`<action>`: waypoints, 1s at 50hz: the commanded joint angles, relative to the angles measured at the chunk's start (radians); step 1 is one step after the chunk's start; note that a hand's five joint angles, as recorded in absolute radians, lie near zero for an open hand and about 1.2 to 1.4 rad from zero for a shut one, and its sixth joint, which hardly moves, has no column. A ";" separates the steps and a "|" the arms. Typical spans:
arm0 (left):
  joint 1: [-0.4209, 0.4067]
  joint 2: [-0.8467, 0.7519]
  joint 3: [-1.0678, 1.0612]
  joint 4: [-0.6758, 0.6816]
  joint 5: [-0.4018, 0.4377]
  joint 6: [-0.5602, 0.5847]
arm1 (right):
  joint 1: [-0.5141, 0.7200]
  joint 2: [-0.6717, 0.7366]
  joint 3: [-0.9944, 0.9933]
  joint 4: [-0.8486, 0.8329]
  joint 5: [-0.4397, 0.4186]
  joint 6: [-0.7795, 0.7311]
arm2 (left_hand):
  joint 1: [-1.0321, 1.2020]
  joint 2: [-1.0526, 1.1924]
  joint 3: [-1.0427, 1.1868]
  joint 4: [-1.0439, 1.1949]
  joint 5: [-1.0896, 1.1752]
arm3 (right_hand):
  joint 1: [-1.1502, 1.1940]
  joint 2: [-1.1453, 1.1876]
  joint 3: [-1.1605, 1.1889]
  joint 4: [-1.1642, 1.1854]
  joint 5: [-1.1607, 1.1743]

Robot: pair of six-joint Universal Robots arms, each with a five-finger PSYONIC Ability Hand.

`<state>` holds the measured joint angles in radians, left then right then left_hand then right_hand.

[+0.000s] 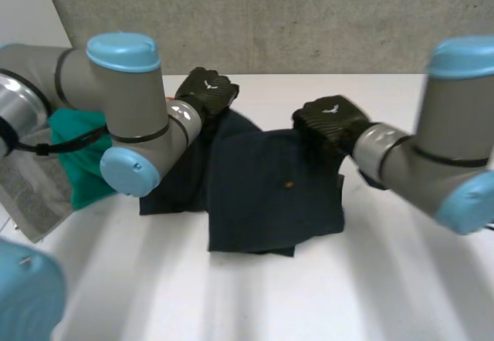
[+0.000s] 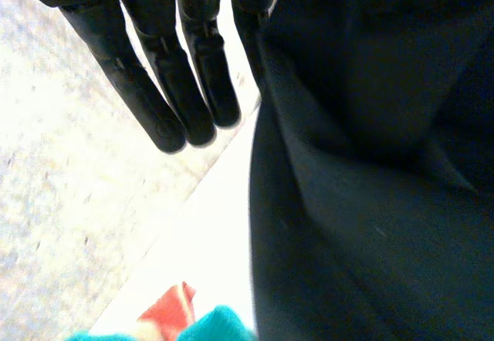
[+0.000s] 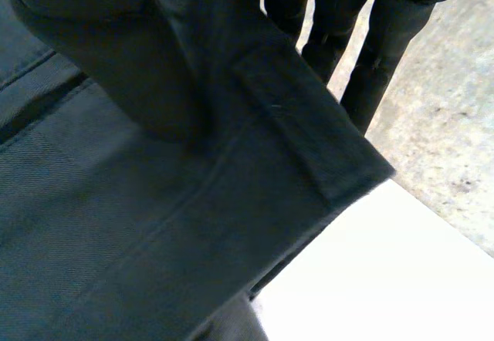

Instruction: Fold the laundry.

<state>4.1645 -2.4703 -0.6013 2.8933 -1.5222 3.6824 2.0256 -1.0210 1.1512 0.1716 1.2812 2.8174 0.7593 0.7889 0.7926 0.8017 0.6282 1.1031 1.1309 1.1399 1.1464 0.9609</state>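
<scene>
Fingers [image 3: 390,40] of right hand [image 1: 330,119] pinch dark garment [image 1: 270,194] hem; left hand [image 1: 205,90] hold: cannot tell; fold incomplete; green cloth [image 1: 81,163] awaits folding.

2 grey arms [image 1: 116,94], light-blue caps [image 1: 123,52], black robot hands [image 1: 207,90].

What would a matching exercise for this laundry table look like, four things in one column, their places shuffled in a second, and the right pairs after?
Things:
1. dark garment
2. green cloth
3. left hand
4. right hand

Places:
A. at the dark garment's far right corner
B. at the left side of the table, partly behind the left arm
C. spread over the table's middle
D. at the dark garment's far left part

Pairs: 1-C; 2-B; 3-D; 4-A
</scene>
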 commanded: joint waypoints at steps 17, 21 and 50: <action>0.120 0.505 -0.495 -0.006 -0.010 -0.165 | 0.033 -0.200 0.094 0.043 0.273 -0.032 | -0.585 -0.614 -0.618 -0.627 -0.628 | -0.929 -0.956 -0.965 -0.972 -0.961; 0.163 0.580 -0.675 0.009 0.040 -0.212 | 0.028 -0.274 0.214 0.134 0.259 -0.049 | -0.482 -0.511 -0.515 -0.524 -0.525 | -0.838 -0.866 -0.875 -0.881 -0.870; 0.111 0.241 -0.591 -0.103 0.229 -0.507 | 0.054 0.004 0.521 -0.547 0.112 -0.254 | -0.585 -0.614 -0.618 -0.627 -0.628 | -0.735 -0.763 -0.772 -0.778 -0.768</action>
<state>4.3238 -2.1765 -1.2868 2.8100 -1.2915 3.2201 2.0899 -1.1065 1.7481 -0.3410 1.3873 2.6015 0.2152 0.2097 0.2125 0.2002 0.0488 0.3023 0.2926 0.2872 0.2939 0.0936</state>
